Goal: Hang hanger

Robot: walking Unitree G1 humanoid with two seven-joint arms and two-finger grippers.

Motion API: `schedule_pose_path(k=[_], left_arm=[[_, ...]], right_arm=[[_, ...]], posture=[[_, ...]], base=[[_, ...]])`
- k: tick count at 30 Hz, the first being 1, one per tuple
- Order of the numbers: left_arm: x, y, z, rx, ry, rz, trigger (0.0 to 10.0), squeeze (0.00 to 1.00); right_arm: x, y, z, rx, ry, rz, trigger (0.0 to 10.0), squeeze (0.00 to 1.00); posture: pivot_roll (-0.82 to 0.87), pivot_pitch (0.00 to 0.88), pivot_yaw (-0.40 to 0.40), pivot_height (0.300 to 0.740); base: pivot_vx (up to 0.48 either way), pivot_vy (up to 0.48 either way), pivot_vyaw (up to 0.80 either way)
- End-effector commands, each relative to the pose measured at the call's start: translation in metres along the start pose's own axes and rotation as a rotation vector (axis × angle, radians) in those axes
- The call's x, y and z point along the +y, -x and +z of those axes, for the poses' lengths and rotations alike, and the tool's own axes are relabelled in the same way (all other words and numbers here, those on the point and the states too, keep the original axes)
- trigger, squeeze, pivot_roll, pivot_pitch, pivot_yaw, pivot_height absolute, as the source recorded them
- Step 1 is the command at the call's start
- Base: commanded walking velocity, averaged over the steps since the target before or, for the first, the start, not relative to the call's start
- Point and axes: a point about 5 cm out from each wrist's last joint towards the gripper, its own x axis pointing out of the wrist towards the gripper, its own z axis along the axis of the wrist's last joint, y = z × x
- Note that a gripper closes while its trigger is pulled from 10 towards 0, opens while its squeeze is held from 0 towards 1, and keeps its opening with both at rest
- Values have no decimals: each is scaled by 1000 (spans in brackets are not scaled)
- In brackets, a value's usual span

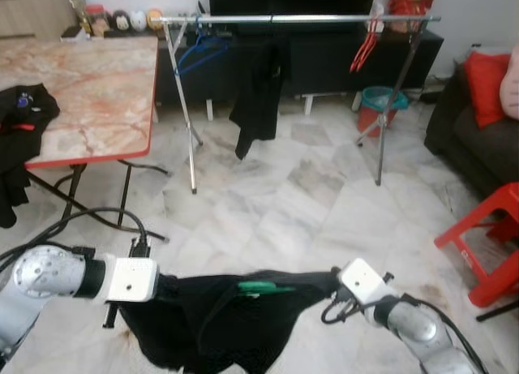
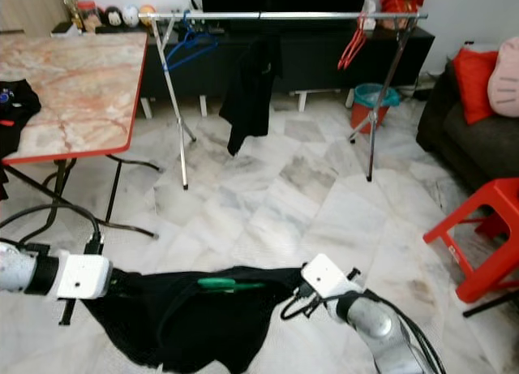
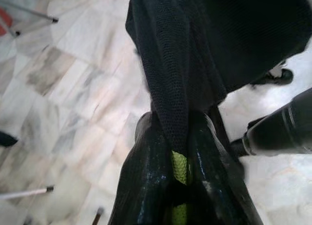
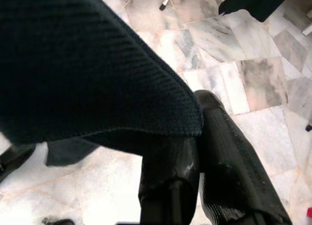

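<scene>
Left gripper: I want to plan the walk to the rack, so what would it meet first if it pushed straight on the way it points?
Probably the black garment it already grips: the left gripper points inward along the green hanger, toward the right gripper. Depth is unclear.

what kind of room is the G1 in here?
Probably a home living room: dark sofa with a red cushion, black TV console against the wall, marble-top folding table. A clothes rail stands on the tiled floor, so it doubles as a laundry spot.
</scene>
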Motion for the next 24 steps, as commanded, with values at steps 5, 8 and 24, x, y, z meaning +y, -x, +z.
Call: schedule_pose_path(k=[5,8,24], left_arm=[[4,15,10,-6,-134,-147,10000,0],[6,12,18,-40,-189,-191,10000,0],[24,14,60,-292,-194,-194,10000,0]], right_arm=[[-12,5,-10,37,-7,-8,0,0],[-12,5,-9,15,-30,8,0,0],[-15,11,-16,-46,-167,10,0,0]], posture=[[107,0,-46,740],[104,0,-45,740],[109,0,-51,740]], base=[[0,0,0],[0,0,0],[0,0,0]])
